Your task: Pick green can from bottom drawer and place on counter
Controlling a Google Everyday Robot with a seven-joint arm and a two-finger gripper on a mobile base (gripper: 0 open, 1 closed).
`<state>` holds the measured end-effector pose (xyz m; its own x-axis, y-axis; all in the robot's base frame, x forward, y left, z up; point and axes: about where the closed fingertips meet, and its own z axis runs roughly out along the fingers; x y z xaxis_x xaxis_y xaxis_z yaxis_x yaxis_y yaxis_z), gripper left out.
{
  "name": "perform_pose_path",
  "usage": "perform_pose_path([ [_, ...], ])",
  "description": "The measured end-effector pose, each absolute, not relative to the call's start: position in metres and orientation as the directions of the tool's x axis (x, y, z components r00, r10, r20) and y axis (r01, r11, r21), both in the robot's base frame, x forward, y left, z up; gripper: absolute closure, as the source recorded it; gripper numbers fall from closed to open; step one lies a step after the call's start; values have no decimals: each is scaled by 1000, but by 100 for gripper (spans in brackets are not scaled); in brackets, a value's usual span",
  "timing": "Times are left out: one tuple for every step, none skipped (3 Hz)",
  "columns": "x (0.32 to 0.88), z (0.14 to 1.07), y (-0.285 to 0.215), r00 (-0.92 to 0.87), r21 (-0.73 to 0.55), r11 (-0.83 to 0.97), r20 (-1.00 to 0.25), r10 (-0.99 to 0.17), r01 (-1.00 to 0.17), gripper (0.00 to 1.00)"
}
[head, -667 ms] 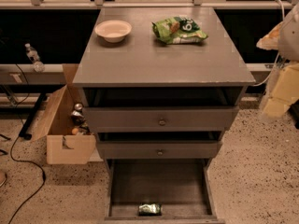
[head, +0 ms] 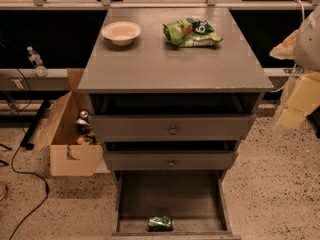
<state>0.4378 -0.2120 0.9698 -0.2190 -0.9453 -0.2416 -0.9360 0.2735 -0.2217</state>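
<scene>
Only the gripper is changing. It's the pale, blurred shape at the right edge of the view, off the right side of the counter, and it's now sitting slightly lower and slightly further left than 0.7 s ago. Its pale upper tip is dipping a little and edging in toward the counter's right edge, apart from it and not touching. Its yellowish lower end is now hanging a bit further down, beside the right end of the top drawer and over the speckled floor. The shift is small, down and left.
</scene>
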Motion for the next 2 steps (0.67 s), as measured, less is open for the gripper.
perform_pose_path([
  [427, 912, -187, -262, -97, 311, -342, -902, -945, 0],
  [419, 857, -168, -314, -17, 350, -404, -859, -937, 0],
])
